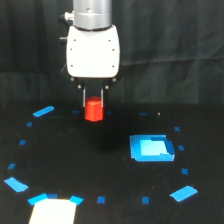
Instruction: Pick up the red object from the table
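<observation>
The red object (93,110) is a small red-orange faceted block. It sits between the two thin fingers of my gripper (93,103), under the white gripper head. The fingers are closed on the block's upper part. The block appears lifted a little above the black table (100,165), though the height is hard to judge. The gripper hangs straight down at the upper centre of the exterior view.
A bright blue square piece (151,148) lies to the exterior view's right of the block. Blue patches (43,111) (183,193) (16,185) and small tape marks ring the table. A pale object (52,211) sits at the bottom left edge. A black curtain hangs behind.
</observation>
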